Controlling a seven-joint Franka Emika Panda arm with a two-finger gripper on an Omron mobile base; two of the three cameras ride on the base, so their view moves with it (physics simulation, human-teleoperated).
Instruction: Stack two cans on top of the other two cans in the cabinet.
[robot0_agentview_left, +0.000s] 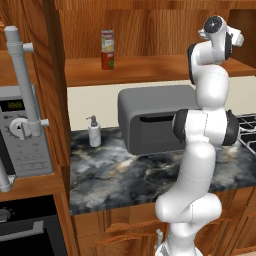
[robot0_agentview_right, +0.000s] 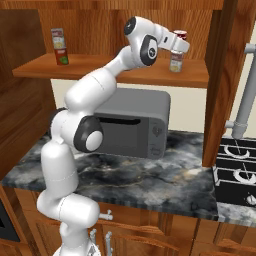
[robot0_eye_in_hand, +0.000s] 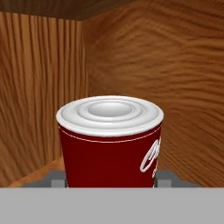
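The arm reaches up into the cabinet (robot0_agentview_right: 150, 75), gripper (robot0_agentview_right: 179, 44) clenched around the red-and-white can (robot0_eye_in_hand: 110, 140), holding it directly above the grey-green can (robot0_agentview_right: 175, 62) at the shelf's right end.

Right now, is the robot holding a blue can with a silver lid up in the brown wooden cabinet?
Not blue. The hand view shows the gripper shut on a dark red can with a silver lid inside the brown wooden cabinet.

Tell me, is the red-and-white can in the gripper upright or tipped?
Upright. In the hand view the red-and-white can shows a level silver lid and straight sides; the right base view has it above the can on the cabinet shelf.
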